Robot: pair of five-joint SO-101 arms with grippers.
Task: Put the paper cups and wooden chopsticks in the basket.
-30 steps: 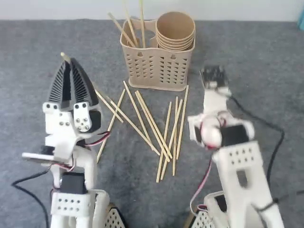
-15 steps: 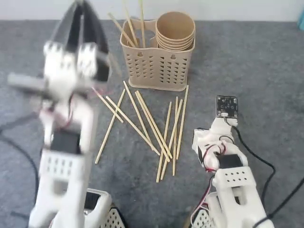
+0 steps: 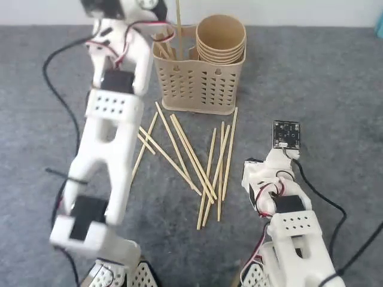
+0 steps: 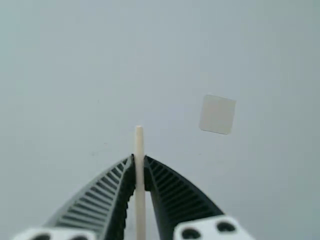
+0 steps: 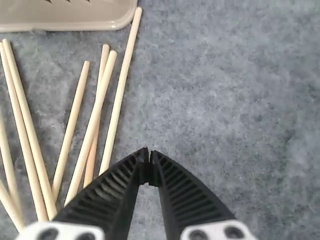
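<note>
Grey felt covers the table (image 3: pixel 335 89). The left arm (image 3: pixel 111 137) stretches along the table's left side toward the far edge and ends beside the basket (image 3: pixel 197 84). The right arm (image 3: pixel 287 227) sits folded at the near right.

The basket is perforated beige plastic and stands at the middle of the far edge. Stacked paper cups (image 3: pixel 221 37) fill its compartment nearer the table's right edge. A few chopsticks lean in the other compartment. Loose wooden chopsticks (image 3: pixel 191 158) lie fanned at the table's centre, just nearside of the basket; one touches its base.

The left pincer (image 4: pixel 138 167) is clamped on a single chopstick (image 4: pixel 139 150), whose end projects past the tips toward a pale wall (image 4: pixel 75 60). The right pincer (image 5: pixel 149 160) is closed on nothing, low over bare felt just beside the nearest loose sticks.

The step in hand appears to be delivery of the held chopstick. To do it well:
- Swing the pincer over the compartment that holds chopsticks.
- Pitch the stick downward.
- Sink its leading end below the rim before the jaws part.
- Approach from above, since a sideways approach may knock the leaning sticks or nudge the light basket.

Most sticks remain on the table, so the task looks well short of complete.
</note>
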